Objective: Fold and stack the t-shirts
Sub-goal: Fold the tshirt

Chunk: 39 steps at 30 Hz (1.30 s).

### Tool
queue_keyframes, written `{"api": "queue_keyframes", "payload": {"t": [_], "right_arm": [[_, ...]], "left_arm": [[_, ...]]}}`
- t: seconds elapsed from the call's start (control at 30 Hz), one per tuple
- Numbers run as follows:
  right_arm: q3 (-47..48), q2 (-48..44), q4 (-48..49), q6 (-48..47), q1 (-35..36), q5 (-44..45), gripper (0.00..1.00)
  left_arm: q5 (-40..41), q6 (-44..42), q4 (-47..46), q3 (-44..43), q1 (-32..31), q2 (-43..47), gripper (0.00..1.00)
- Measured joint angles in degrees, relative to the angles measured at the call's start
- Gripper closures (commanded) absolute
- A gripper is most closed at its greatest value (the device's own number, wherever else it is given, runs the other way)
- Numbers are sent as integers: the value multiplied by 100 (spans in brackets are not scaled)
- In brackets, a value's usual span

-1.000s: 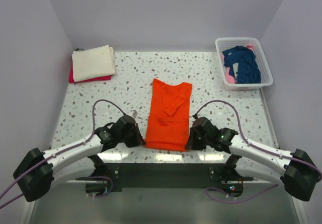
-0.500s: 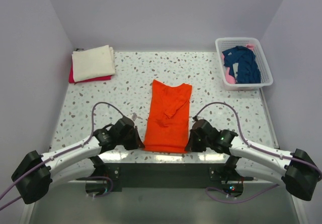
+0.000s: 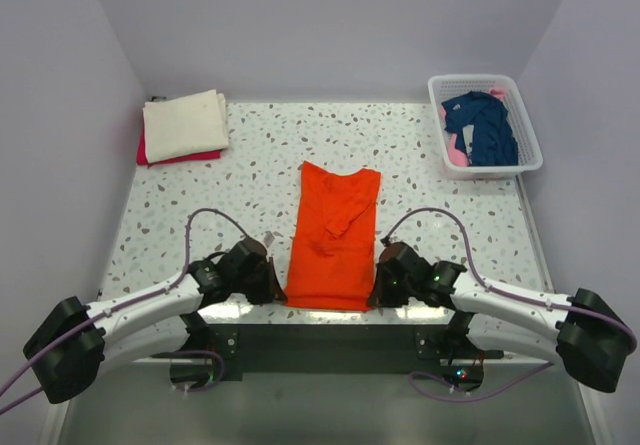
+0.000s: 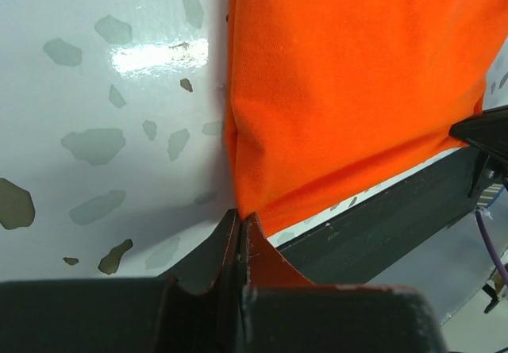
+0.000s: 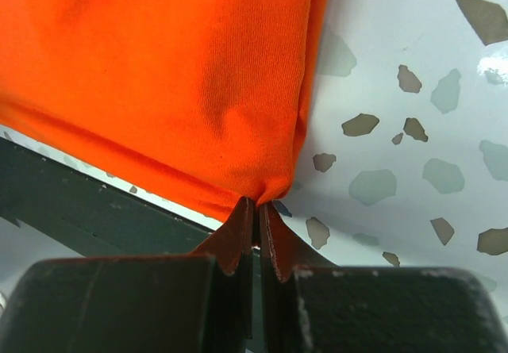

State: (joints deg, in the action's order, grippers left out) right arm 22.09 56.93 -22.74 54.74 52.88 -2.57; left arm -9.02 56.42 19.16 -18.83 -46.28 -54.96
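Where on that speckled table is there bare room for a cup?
Bare tabletop between the cream stack and orange t-shirt, and between it and the basket. Crowded near edge: left tool and right tool pinch its corners.

Lit brightly and evenly from above; glares white on the glossy counter (image 4: 159, 58); throws soft grey shadows beside the fingers (image 4: 205, 267).

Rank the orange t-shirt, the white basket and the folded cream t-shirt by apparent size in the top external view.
1. orange t-shirt, largest, though it lies nearer the camera.
2. white basket, close behind, so the gap is unsure.
3. cream t-shirt, clearly smallest.
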Motion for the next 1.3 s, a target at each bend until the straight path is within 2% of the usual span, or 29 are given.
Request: {"api": "queue_keyframes", "payload": {"t": [0.1,0.13,0.17,0.2,0.33,0.4,0.5,0.53,0.6,0.63,0.7,0.9,1.07,1.3], "right_arm": [[-15,-7,7,20,0,0,100],[-20,-15,4,26,0,0,87],[-28,-35,0,37,0,-2,81],[-33,-55,-55,28,0,20,65],[2,-326,-498,-2,-11,120,47],[116,-520,-938,-52,-11,249,46],[492,-774,-1484,-127,-13,501,49],[658,-802,-1552,-162,-11,570,51],[1008,-667,-1515,-275,-13,658,63],[1182,-520,-1438,-341,-11,673,66],[1504,-85,-1191,-479,-11,723,76],[2378,1764,-302,-946,-39,750,85],[2789,2601,205,-1189,-282,588,87],[2885,2940,601,-1303,-673,372,88]], "left_arm": [[-26,-4,-20,4,0,0,97],[-33,-7,-20,7,0,0,80],[-44,-35,-20,7,0,0,70],[-35,-76,4,7,-4,0,59],[13,-157,254,-11,7,120,53],[79,-219,551,-116,0,166,53],[350,-369,1152,-680,0,94,59],[448,-433,1257,-951,0,44,65],[581,-577,1272,-1532,2,-164,74],[621,-640,1202,-1751,2,-280,82],[625,-756,997,-2232,2,-691,89],[474,-955,114,-2861,4,-2124,100],[269,-1003,-376,-3077,17,-3036,100],[28,-1010,-1034,-3244,173,-3871,100]]}}
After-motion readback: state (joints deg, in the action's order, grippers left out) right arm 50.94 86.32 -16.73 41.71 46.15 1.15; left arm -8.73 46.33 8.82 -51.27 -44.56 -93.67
